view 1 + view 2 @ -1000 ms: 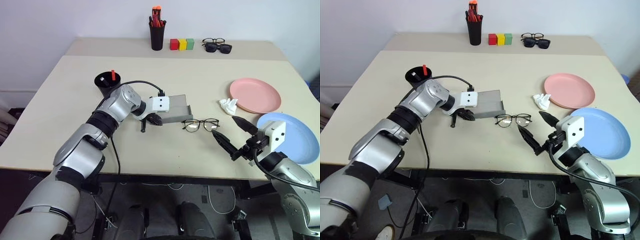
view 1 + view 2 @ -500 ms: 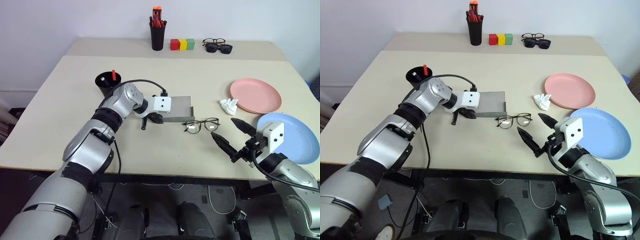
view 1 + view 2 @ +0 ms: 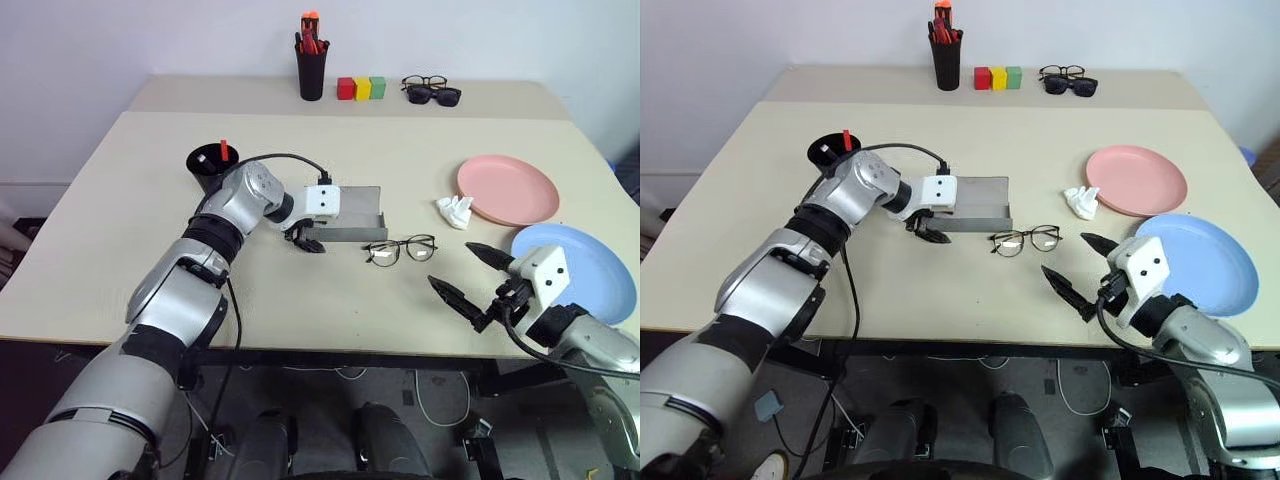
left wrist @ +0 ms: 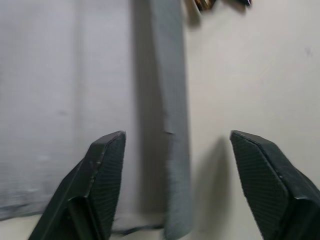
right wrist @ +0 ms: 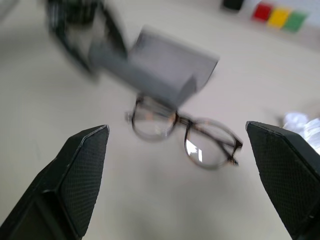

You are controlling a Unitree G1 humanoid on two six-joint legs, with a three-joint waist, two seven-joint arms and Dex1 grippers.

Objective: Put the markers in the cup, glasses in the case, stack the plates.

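The grey case lies open mid-table. My left gripper is open at the case's near left corner, its fingers apart on either side of the case's front wall. The clear-lens glasses rest folded on the table just right of the case. My right gripper hovers open near the front edge, pointing at the glasses and apart from them. The black cup stands at the left with a red-capped marker in it. The pink plate and blue plate lie side by side at the right.
A white crumpled scrap lies beside the pink plate. At the back stand a black pen holder with red pens, three coloured blocks, and another pair of glasses with dark sunglasses. A black cable loops over my left wrist.
My left gripper has opened and let go of the case, which has settled flat from a tilted pose. The right gripper has dropped slightly toward the front edge.
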